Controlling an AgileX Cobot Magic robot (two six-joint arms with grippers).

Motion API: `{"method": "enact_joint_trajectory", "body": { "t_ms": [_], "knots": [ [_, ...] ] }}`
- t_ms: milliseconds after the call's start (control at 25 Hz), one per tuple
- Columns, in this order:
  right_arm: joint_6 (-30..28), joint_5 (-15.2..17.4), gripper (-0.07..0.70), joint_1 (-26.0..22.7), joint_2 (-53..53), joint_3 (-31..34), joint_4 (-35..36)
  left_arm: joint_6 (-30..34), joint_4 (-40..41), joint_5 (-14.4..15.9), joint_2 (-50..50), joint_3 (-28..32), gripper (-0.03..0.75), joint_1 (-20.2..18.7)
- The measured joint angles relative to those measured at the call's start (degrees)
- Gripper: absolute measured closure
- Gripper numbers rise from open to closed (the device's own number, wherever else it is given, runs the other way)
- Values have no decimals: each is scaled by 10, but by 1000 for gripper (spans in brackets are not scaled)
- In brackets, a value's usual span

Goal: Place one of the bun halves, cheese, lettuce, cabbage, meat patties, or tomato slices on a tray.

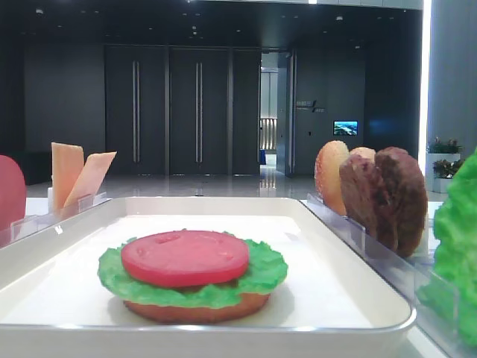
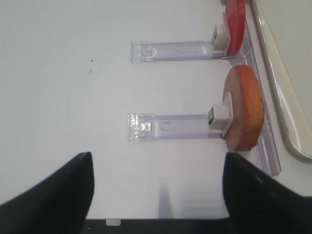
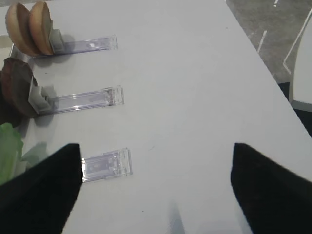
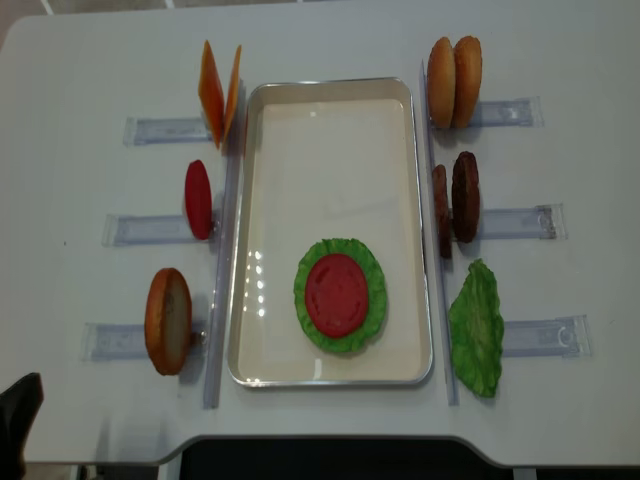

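No readable brand or label anywhere. There's a small lit sign on the dark back wall in the low front view, but it's too small to make out.

In the overhead view, the large white rectangular tray with the raised rim sits mid-frame. In its lower half there's a stack: a smooth red-pink tomato slice on a ruffled bright green lettuce leaf. Only the low front view shows the tan-orange bun half underneath them; from above it's hidden.

Left of the tray, top to bottom: pale orange cheese squares, another red tomato disc and a bun half, each standing on edge in clear plastic holders. Right of the tray: two bun halves, two rough dark brown meat patties and a second lettuce leaf.

The left gripper shows in its wrist view, dark fingers spread wide at the bottom corners, nothing between them, the bun half just up and right of it. The right gripper is the same: fingers far apart, bare white tabletop between.
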Motion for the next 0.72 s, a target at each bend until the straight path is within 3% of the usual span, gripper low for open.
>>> {"method": "enact_joint_trajectory", "body": {
  "t_ms": [480,720],
  "knots": [
    [0,0,45,0,0,0,0,0,0,0,-96,0,87,0],
    [0,0,45,0,0,0,0,0,0,-1,-99,7,87,0]
  ]
}}
